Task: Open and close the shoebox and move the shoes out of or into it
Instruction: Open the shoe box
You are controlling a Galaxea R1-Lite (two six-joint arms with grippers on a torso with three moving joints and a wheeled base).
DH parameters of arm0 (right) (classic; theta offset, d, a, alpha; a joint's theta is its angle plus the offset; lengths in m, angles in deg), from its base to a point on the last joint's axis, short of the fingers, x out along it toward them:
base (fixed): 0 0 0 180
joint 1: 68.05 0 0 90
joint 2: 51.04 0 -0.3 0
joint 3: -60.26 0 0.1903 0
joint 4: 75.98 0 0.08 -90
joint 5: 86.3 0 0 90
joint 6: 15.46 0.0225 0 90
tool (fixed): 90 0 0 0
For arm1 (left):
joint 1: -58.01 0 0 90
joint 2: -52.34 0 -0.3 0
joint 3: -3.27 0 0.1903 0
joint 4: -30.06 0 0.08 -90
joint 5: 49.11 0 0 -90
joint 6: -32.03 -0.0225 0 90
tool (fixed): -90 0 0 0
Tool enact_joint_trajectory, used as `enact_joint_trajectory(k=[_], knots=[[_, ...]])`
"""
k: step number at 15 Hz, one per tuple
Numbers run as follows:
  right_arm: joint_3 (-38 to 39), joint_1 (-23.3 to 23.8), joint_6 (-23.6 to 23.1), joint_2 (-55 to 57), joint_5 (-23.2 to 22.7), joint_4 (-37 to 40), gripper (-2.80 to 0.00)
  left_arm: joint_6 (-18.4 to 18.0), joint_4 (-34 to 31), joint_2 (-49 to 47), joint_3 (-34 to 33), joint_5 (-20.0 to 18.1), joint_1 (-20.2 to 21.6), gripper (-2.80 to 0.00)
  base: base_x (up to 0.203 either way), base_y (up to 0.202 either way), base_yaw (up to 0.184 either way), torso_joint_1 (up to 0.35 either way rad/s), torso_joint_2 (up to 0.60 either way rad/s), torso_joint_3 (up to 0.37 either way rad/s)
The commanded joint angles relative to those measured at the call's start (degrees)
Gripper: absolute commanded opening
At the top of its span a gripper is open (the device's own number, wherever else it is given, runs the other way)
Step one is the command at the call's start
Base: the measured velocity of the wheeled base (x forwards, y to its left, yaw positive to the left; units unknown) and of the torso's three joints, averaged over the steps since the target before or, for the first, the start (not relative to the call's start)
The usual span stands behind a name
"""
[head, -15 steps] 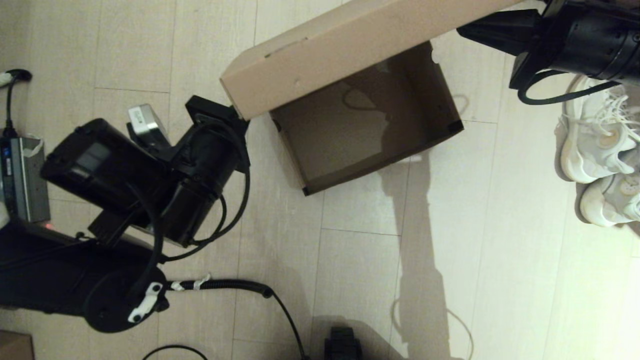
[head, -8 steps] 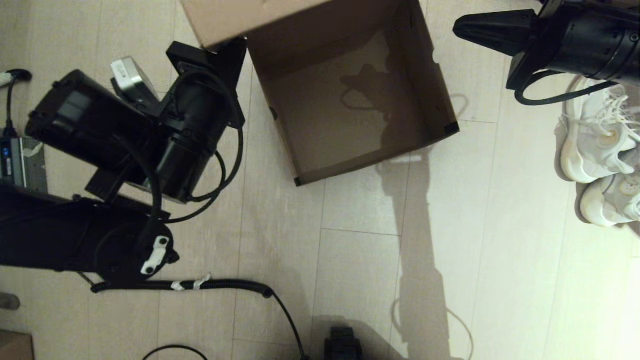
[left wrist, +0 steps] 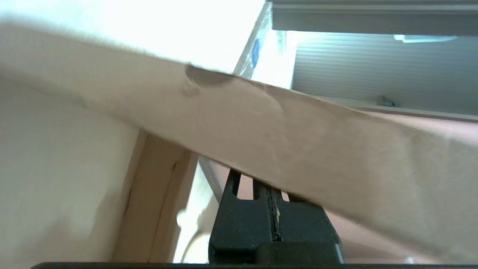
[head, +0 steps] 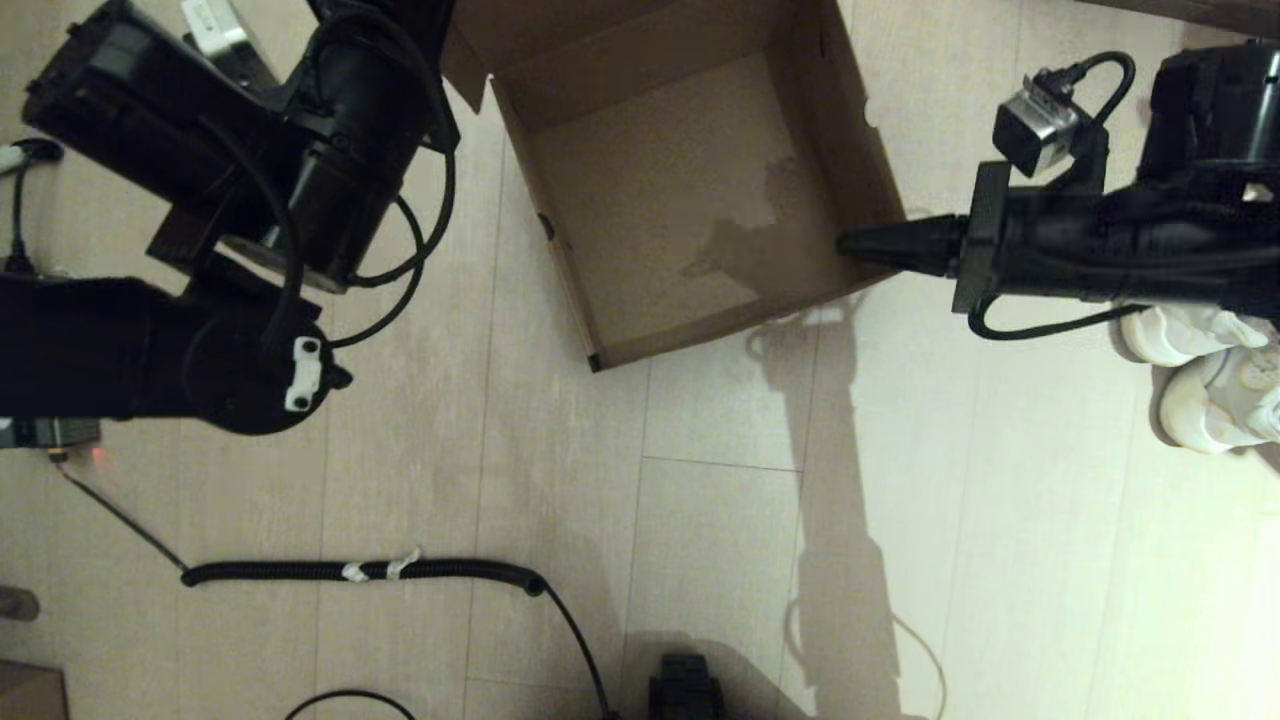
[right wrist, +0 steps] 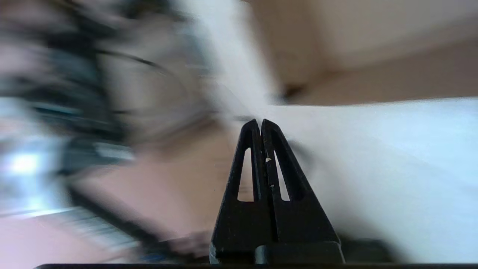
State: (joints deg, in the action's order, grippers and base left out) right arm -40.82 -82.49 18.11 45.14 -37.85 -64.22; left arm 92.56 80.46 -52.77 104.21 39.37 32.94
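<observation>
Head view, right gripper (head: pixel 850 243): I have it low over the near right corner of the shoebox (head: pixel 690 190), tips pointing across toward the box interior, just at the right wall.
Right gripper fingers: pressed together with nothing between them; the right wrist view (right wrist: pixel 260 125) shows the two tips meeting.
Why there: my guess is that the arm is crossing between box and shoes, since it carries nothing.
Left gripper (left wrist: pixel 257 186): up at the far left corner of the box, its tips hidden under the lid flap (left wrist: pixel 298 149); the fingers look closed against each other, and I read them as propping the flap from below, not pinching it.
Why held so: the flap has to stay tipped back so the opening is free for loading.
Shoebox: on the floor (head: pixel 700 560), open, interior bare as far as I can see.
Shoes (head: pixel 1215 385): side by side on the floor, well right of the box, partly under my right arm, behind the gripper tips and untouched.
Next need: I judge the right gripper must turn back toward the shoes and open.
</observation>
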Motion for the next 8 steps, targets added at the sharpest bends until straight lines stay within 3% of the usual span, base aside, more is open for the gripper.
enact_joint_trajectory(k=[1, 3, 5, 6, 8], knots=[[1.41, -3.64, -7.43, 1.33, 12.67, 0.09, -2.80, 0.30, 0.01, -2.98, 4.32, -1.99, 3.01, -2.80, 0.000, 0.000, 0.000, 0.000, 0.00, 0.000], [0.90, -8.59, -11.70, 3.14, 28.17, -1.94, -2.80, 0.05, -0.10, -5.90, 9.25, -4.16, 5.62, -2.80, 0.000, 0.000, 0.000, 0.000, 0.00, 0.000], [-0.04, -12.00, -18.09, 5.95, 39.40, -5.24, -2.80, -0.43, -1.12, -8.75, 14.27, -5.10, 8.53, -2.80, 0.000, 0.000, 0.000, 0.000, 0.00, 0.000], [-0.15, -12.67, -20.95, 7.27, 41.56, -6.56, -2.80, -1.59, -3.22, -9.81, 15.89, -5.14, 9.95, -2.80, 0.000, 0.000, 0.000, 0.000, 0.00, 0.000], [-0.54, -12.77, -21.79, 9.52, 42.59, -9.12, -2.80, -4.05, -3.85, -10.17, 15.12, -4.50, 10.57, -2.80, 0.000, 0.000, 0.000, 0.000, 0.00, 0.000]])
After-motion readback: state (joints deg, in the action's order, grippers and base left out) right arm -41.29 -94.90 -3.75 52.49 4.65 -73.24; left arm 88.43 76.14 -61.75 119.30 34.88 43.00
